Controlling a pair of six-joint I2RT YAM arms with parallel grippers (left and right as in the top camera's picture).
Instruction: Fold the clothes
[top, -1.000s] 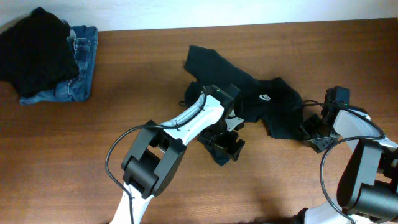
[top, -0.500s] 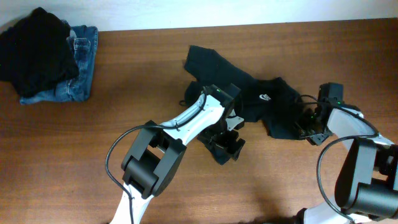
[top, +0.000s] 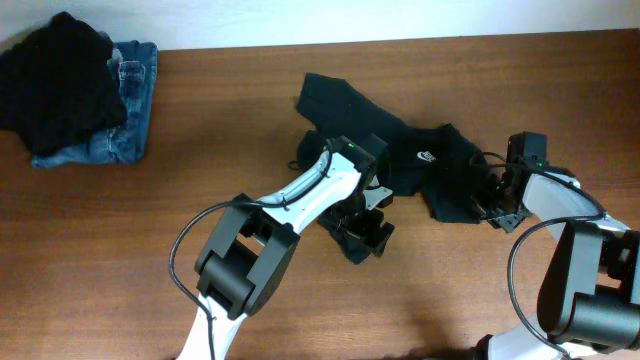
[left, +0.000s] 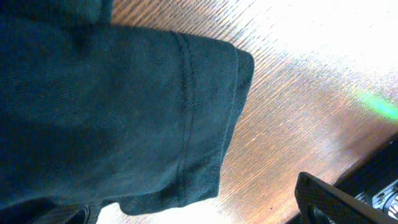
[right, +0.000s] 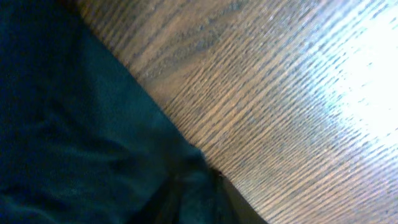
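Left fingers (left: 339, 199) spread wide above T-shirt (top: 345, 100) sleeve, right fingers (top: 494, 207) at its far edge, grip unclear

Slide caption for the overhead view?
Left pincer and right pincer at opposite ends of a crumpled dark T-shirt on the table.

Your T-shirt (top: 445, 180) is very dark, blackish green, thin plain cloth with a small white chest logo. It lies rumpled and unfolded on the wooden table (top: 250, 120), right of centre, stretched diagonally, one hemmed short sleeve flat on the wood.
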